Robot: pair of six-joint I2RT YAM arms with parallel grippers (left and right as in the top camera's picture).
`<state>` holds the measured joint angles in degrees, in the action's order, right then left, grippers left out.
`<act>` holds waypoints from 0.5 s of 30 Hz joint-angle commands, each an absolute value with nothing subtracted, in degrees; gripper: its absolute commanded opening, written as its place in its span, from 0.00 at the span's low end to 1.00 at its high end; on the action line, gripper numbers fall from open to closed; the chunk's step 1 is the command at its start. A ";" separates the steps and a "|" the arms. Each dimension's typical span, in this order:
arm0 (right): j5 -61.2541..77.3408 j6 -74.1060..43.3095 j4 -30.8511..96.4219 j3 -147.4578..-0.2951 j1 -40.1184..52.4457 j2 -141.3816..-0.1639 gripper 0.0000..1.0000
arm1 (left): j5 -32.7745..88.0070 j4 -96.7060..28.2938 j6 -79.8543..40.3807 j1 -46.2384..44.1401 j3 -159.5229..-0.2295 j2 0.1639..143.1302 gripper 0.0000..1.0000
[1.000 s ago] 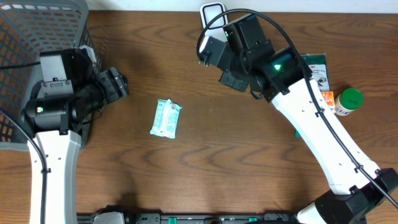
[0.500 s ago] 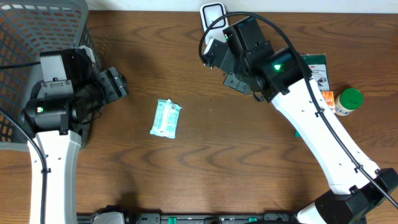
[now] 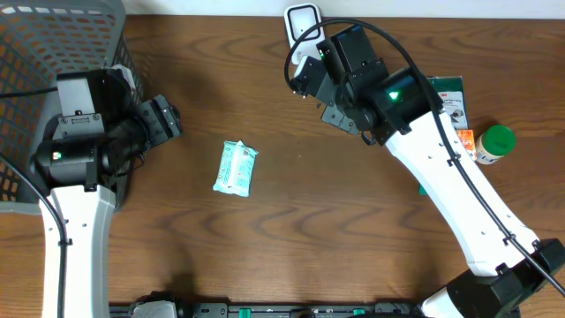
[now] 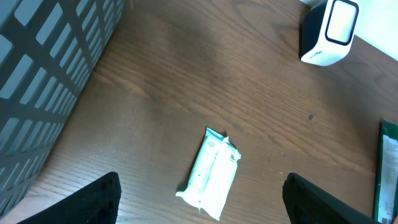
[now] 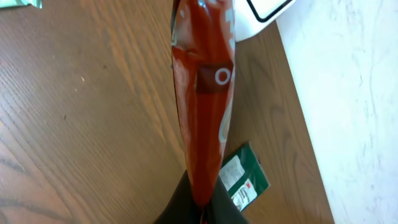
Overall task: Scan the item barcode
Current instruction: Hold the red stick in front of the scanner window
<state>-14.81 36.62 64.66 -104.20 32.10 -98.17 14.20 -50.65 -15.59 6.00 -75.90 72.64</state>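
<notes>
Red, glossy pouch (image 5: 202,93), pinched by one edge in your tightly closed right gripper (image 5: 200,206), hangs near the scanner (image 3: 301,18). It looks light, floppy and slick, best gripped at the seam. Your left gripper (image 4: 202,196) gapes, empty.

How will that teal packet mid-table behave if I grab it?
The packet looks like soft film with crimped ends: probably floppy and light. Lying flat on the table, it should slide, not roll. Its smooth wrap may slip.
</notes>
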 commanded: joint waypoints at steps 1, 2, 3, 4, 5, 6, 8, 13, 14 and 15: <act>-15.59 35.57 64.97 -105.41 32.03 -97.08 0.01 | 13.41 -50.76 -15.03 6.26 -76.73 72.99 0.84; -15.59 35.57 65.04 -105.41 32.03 -97.08 0.01 | 13.41 -50.74 -15.03 6.26 -76.73 72.99 0.84; -15.59 35.57 65.12 -105.41 32.03 -97.08 0.01 | 13.41 -50.76 -15.03 6.26 -76.73 72.99 0.84; -15.59 35.59 65.19 -105.41 32.03 -97.08 0.01 | 13.41 -50.76 -15.03 6.26 -76.73 72.99 0.84; -15.59 35.62 65.17 -105.41 32.03 -97.08 0.01 | 13.39 -50.76 -15.03 6.26 -76.73 72.99 0.84; -15.59 35.62 65.17 -105.41 32.03 -97.08 0.01 | 13.41 -50.76 -15.03 6.26 -76.73 72.99 0.84; -15.59 35.62 65.14 -105.41 32.01 -97.08 0.01 | 13.41 -50.76 -15.03 6.26 -76.73 72.97 0.84; -15.62 36.62 65.19 -105.41 31.86 -97.08 0.01 | 13.41 -50.76 -15.03 6.26 -76.73 72.99 0.84; -15.62 37.04 65.17 -105.41 31.86 -97.08 0.01 | 13.41 -50.76 -15.03 6.26 -76.73 72.97 0.84; -15.62 37.28 65.14 -105.41 31.86 -97.08 0.01 | 13.41 -50.76 -15.03 6.26 -76.73 72.99 0.84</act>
<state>-15.03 36.69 65.10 -104.20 32.05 -98.17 14.20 -50.65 -15.59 6.00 -75.90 72.64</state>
